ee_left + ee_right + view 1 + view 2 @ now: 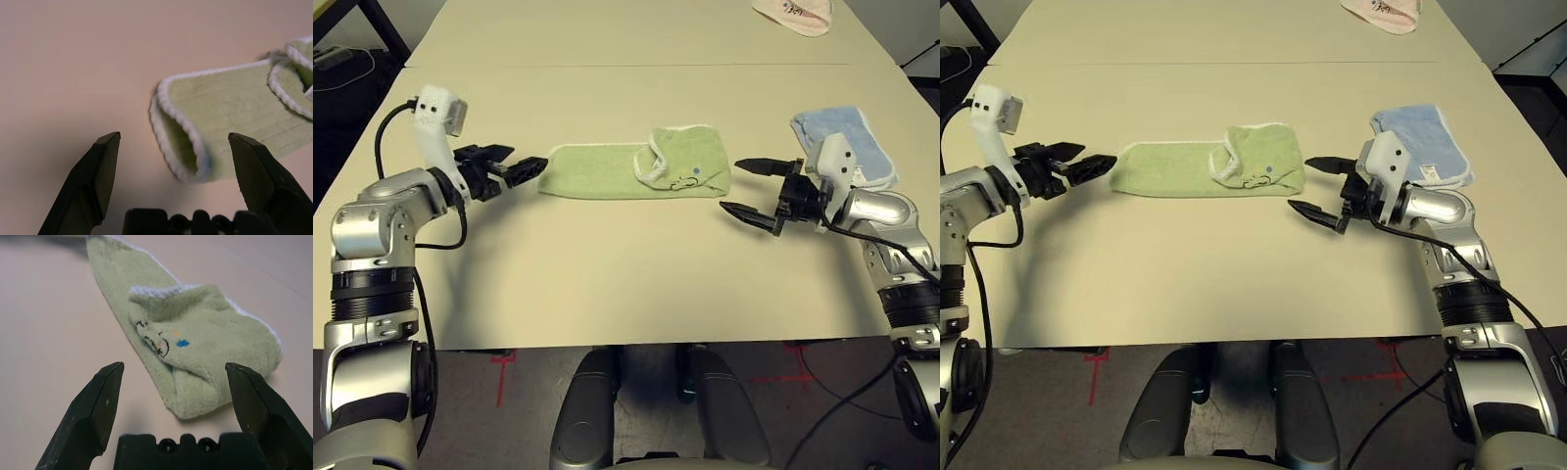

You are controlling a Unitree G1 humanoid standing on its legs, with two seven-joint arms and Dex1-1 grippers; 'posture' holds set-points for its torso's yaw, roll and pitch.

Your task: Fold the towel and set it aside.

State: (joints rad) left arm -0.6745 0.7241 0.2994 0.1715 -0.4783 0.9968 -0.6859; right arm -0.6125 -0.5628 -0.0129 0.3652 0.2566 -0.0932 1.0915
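Centrally on the beige surface (607, 284) lies the towel (607, 171), a light green strip folded lengthwise, with its long axis running from the robot's left to its right. Its right end is doubled over into a thicker bundle edged with white cord, bearing a small dark mark and a blue dot. The left claw (514, 164) stands just beside the towel's left end, fingers spread wide and gripping nothing; in the left wrist view the folded, cord-edged end (183, 147) sits between the two fingers (95, 166) but slightly ahead of them, apart from both. The right claw (744, 186) stands just beside the towel's right end, likewise wide open and empty; in the right wrist view the bundled end (205, 367) lies ahead of and between the fingers (98, 401), not touching. A light blue folded towel (847, 137) rests behind the right claw. A pink cloth (795, 14) lies at the surface's far edge, well apart.
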